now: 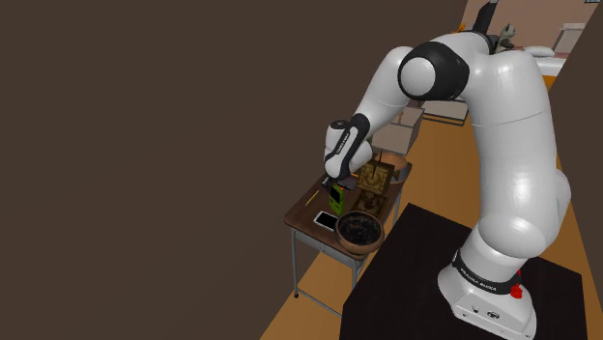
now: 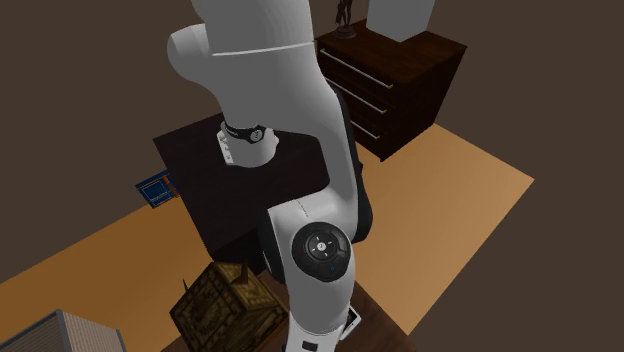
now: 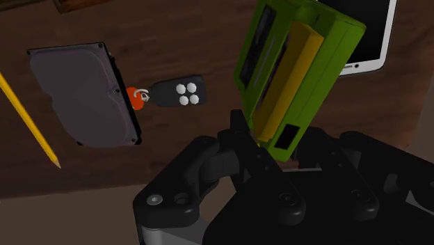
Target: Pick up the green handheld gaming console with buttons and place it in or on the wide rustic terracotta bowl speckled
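The fingers [image 3: 243,146] clasp the lower end of the green console [image 3: 295,69], one on each side. The console stands up from them above the counter [image 1: 305,212], near the brown bowl [image 1: 359,232].

Bright green boxy handheld console [image 3: 299,62], with a yellow panel down one face and dark slots. It stands upright, with one end clasped between the fingers of the black gripper [image 3: 278,149]. The wide round bowl [image 1: 358,232] has a brown terracotta-coloured rim and a dark speckled inside. It sits upright on the small wooden table [image 1: 300,214], at 4 o'clock from the console in the shoulder view, just beside it.
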Motion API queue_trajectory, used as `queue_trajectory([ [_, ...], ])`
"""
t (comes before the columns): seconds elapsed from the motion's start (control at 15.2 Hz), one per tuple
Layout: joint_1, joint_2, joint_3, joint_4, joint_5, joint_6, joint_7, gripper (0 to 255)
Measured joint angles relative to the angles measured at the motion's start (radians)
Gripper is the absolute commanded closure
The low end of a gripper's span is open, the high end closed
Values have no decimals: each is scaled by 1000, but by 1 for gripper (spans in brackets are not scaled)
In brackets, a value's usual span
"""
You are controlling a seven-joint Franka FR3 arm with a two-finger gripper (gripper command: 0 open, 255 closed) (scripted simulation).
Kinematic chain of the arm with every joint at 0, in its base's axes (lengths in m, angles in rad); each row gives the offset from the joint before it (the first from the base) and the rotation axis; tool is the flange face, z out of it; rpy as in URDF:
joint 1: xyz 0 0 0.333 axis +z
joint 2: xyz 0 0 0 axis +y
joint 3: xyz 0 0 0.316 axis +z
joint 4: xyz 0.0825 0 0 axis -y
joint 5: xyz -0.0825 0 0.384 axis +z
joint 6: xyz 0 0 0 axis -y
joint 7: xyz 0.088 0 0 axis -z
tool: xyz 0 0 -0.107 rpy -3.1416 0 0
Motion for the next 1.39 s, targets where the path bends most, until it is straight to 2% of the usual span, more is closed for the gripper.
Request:
queue_trajectory([
  [1.39, 9, -258, -10, -30, -10, -228, -9, 255],
])
